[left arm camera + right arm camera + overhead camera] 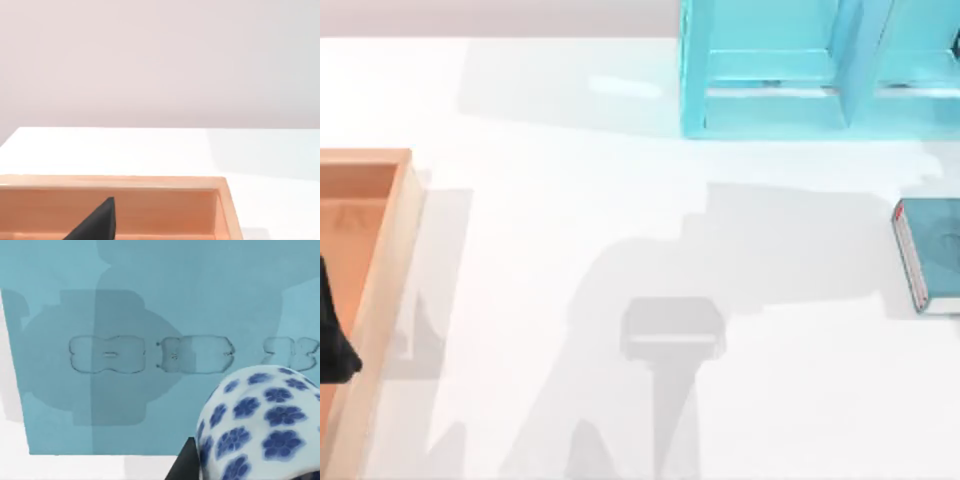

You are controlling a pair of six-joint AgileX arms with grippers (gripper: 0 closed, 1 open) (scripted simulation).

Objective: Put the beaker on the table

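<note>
The beaker (pixel 260 425), white with blue flowers, looms close in the right wrist view above the teal book. My right gripper (pixel 250 462) is shut on it, and one dark finger (pixel 182 465) presses against its side. My left gripper (pixel 335 345) is parked over the wooden tray at the table's left edge, and a black part of it (pixel 97 224) shows above the tray floor. The white table (pixel 620 230) spreads across the top view.
An orange-brown wooden tray (pixel 395 250) lies at the left edge. A light blue shelf unit (pixel 770 70) stands at the back right. A teal book (pixel 930 250) lies at the right edge. Arm shadows fall across the table's middle.
</note>
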